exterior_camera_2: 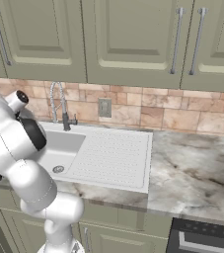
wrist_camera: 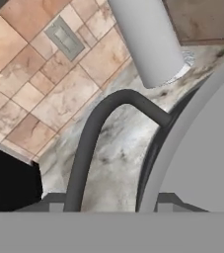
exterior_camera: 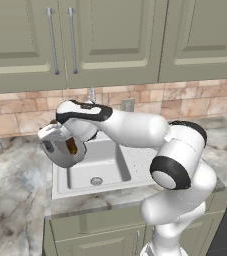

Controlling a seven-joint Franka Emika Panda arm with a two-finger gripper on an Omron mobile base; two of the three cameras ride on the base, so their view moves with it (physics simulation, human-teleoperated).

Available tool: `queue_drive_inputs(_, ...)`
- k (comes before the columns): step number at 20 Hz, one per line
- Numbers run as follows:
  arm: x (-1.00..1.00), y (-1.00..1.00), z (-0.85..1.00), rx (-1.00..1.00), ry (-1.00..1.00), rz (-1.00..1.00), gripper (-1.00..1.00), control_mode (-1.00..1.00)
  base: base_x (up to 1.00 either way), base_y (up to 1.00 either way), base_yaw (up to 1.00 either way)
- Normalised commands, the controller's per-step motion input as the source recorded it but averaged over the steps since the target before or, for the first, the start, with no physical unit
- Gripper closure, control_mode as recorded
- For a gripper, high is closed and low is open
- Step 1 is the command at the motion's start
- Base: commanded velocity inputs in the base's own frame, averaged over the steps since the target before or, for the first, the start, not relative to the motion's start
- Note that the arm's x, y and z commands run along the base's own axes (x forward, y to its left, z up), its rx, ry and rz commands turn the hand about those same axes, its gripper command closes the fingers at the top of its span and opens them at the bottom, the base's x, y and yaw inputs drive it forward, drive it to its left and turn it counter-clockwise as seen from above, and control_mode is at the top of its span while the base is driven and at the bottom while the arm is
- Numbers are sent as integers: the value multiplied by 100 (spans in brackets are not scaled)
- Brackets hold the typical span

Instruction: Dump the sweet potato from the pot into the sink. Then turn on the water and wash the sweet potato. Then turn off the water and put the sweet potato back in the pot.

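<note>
Left base view: gripper (exterior_camera: pixel 55 137) clamps the tipped grey pot (exterior_camera: pixel 60 147), orange-brown sweet potato (exterior_camera: pixel 71 146) inside.

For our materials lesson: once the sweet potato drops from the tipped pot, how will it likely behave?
The sweet potato looks oblong and rounded, so it will probably roll on landing. The sink walls should contain it. Sitting in the tilted pot, it seems light and loose.

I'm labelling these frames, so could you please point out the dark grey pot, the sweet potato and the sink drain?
Dark grey round metal pot (exterior_camera: pixel 60 148): left base view, tilted outer wall.
Small brown-orange sweet potato (exterior_camera: pixel 72 146): left base view, visible middle, inside the pot.
Round metal sink drain (exterior_camera: pixel 96 181): left base view, centre.
</note>
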Motion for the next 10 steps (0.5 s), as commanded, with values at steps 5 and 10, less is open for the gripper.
queue_drive_inputs(5,4,0,-7,9,-27,0,100,-100,0,0,0)
queue_drive_inputs(10,14,0,-9,17,-15,0,100,-100,0,0,0)
